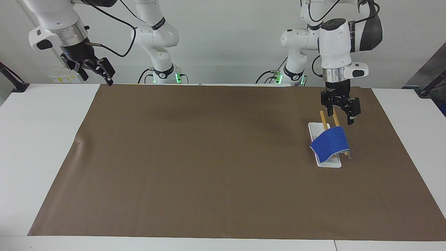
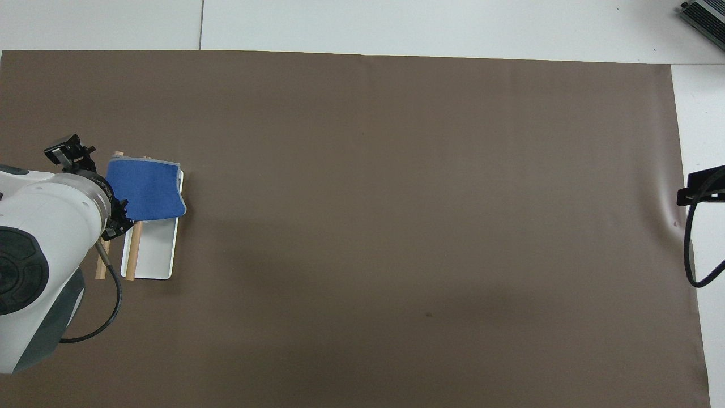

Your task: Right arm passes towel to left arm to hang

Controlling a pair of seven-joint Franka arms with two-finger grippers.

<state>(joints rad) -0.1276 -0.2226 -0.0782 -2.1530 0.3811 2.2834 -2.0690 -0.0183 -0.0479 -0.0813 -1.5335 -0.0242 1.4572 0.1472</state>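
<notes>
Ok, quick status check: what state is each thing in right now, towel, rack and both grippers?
Towel: draped over the rack's two rods, held by no gripper.
Rack: flat on the mat at the left arm's end of the table, rods carrying the towel.
Left gripper: open, empty, raised over the rods' bare ends, clear of the towel.
Right gripper: open, empty, waiting raised at the right arm's end of the table.

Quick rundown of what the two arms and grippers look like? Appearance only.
Both match: glossy white jointed shells, dark grey joints, silver wrist ring, black cables looping along the links. The left gripper and right gripper are black and two-fingered. Green lights glow at both bases. No sleeves.
</notes>
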